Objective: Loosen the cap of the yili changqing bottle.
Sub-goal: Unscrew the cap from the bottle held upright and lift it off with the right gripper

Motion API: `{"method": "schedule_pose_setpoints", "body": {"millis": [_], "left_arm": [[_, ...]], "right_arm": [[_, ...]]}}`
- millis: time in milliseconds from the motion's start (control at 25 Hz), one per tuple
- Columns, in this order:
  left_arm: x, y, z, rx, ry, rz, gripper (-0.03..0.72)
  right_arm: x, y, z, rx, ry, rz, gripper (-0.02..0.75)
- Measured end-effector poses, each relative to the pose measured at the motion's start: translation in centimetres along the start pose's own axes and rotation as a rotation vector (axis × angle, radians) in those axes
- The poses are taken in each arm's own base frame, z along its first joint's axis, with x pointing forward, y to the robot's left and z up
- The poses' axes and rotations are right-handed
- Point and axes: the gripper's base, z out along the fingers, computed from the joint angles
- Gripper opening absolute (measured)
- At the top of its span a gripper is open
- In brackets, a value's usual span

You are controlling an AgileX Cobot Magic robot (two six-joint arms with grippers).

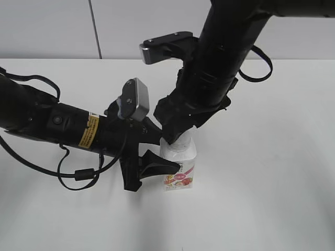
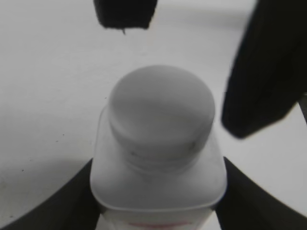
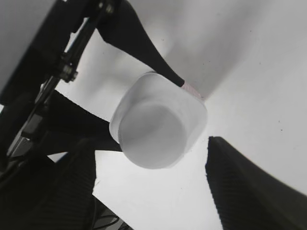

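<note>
While the left gripper (image 1: 157, 151) clamps the bottle (image 1: 179, 168) and the right jaws hang open around the cap (image 3: 152, 135), an off-centre closing could tip it.

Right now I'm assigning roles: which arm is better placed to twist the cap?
Right. The right gripper sits open directly above the cap, fingers either side. The left gripper already clamps the bottle body, steadying it.

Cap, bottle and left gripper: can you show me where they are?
cap (image 2: 160, 108), left wrist view, on its flat top.
bottle (image 1: 179, 175), exterior view, on its pink label.
left gripper (image 1: 157, 149), exterior view, between its fingertips at the bottle's side.
</note>
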Motion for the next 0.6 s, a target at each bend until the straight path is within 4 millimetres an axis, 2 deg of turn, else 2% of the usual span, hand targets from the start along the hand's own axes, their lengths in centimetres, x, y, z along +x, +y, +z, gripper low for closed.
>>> {"method": "schedule_pose_setpoints", "body": {"millis": [320,520,600], "left_arm": [[0.0,0.0,0.0,0.000,0.000,0.000,0.423],[0.0,0.0,0.0,-0.001,0.001,0.000,0.423],[0.0,0.0,0.0,-0.001,0.001,0.000,0.423]], "right_arm": [[-0.1,-0.1,1.7,0.020,0.033,-0.015,0.566],[-0.2,-0.3,1.8,0.054,0.029,-0.040,0.563],[-0.2,-0.3,1.8,0.054,0.029,-0.040,0.533]]}}
